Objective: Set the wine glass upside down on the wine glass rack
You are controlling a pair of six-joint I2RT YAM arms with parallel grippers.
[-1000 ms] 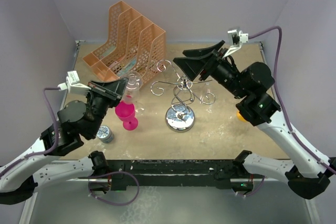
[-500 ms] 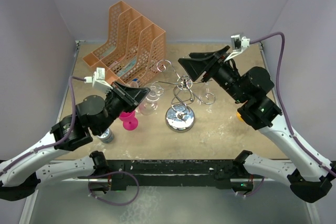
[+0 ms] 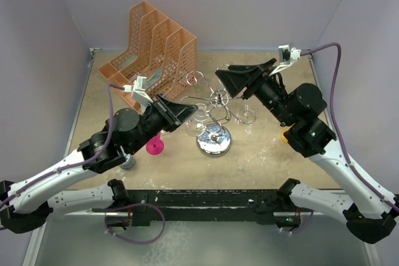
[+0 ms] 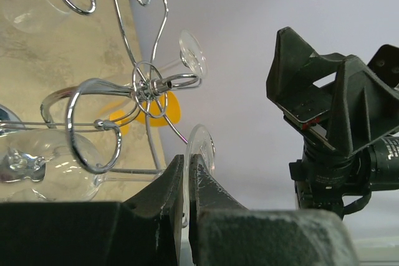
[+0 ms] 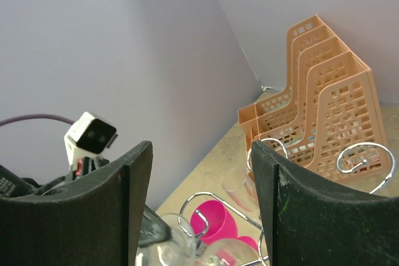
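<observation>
Clamping the clear wine glass [image 4: 48,164] by the rim of its foot, the left pincer [image 3: 186,113] holds it upside down at the wine glass rack's [image 3: 214,136] loop arms. The right pincer [image 3: 227,79] hovers above the rack, fingers apart.

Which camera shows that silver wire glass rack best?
The top external view: the wine glass rack shows nearly whole, with chrome base, twisted stem and loop arms. The left wrist view shows only its loops and centre knot, close up; the right wrist view catches a few loops at its bottom edge.
</observation>
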